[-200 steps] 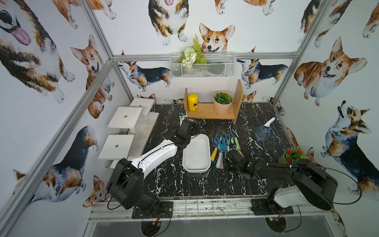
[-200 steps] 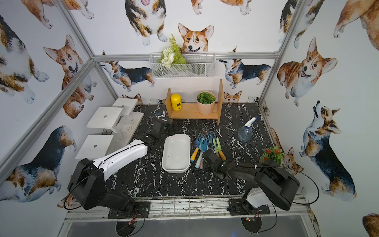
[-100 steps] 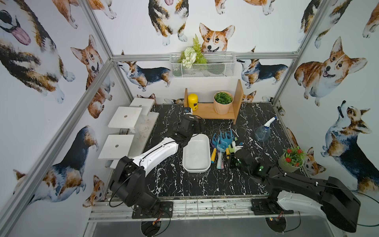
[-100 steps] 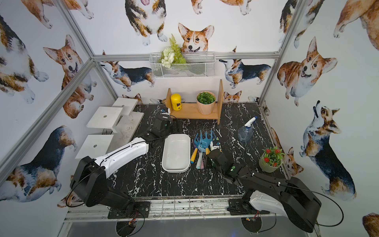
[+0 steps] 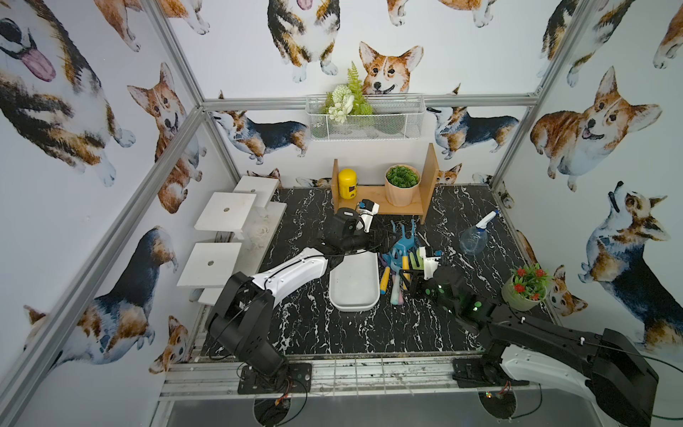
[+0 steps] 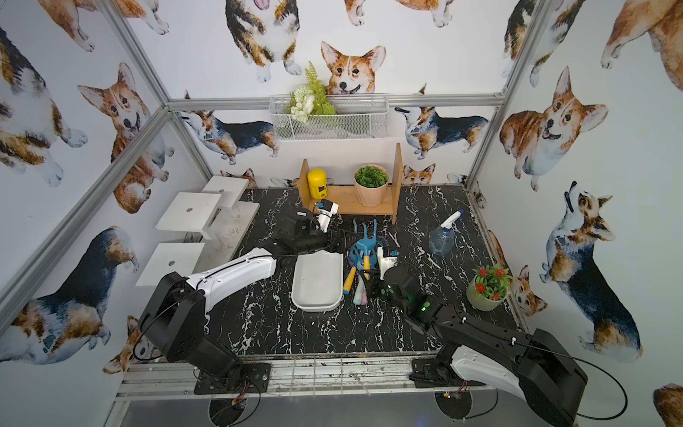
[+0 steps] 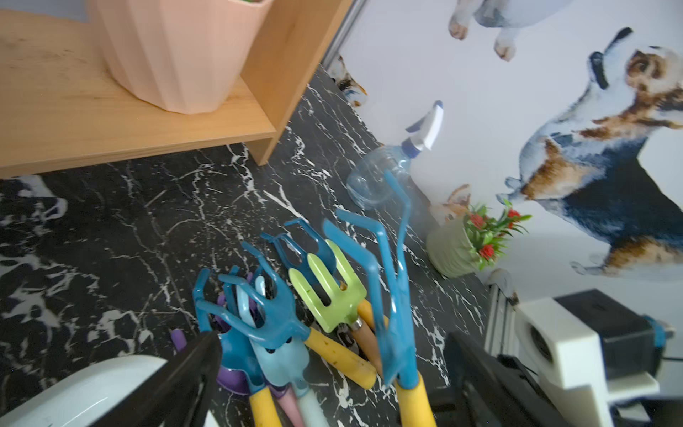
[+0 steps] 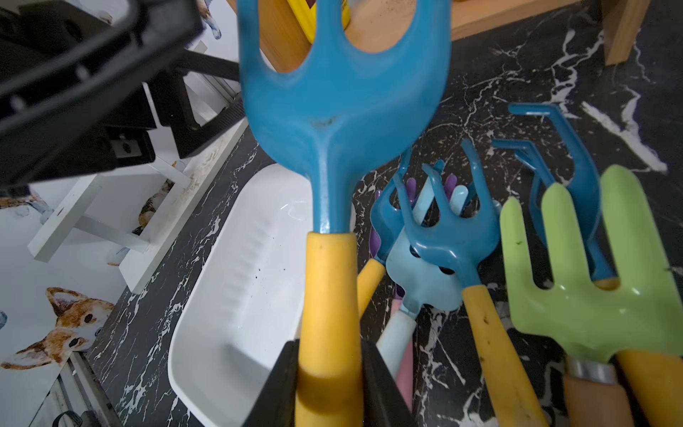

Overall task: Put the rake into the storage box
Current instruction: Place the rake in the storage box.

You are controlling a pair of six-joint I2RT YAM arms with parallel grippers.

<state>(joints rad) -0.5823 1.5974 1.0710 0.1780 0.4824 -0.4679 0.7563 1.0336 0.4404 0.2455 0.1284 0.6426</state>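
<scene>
Holding rake (image 8: 343,92) by yellow handle in closed right gripper (image 8: 329,373), up over tool pile (image 8: 447,236), just beside box (image 8: 236,288). Wide-open left gripper (image 7: 334,338) near prongs. Could bump there, slip, land outside box.

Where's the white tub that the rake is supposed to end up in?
In both top views the storage box lies near the middle of the black table, close beside the heap of rakes, on its left-arm side.

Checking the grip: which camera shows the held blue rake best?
Right wrist: the rake fills the frame, yellow handle clamped in the right gripper. Left wrist shows it edge-on; both top views show it small.
</scene>
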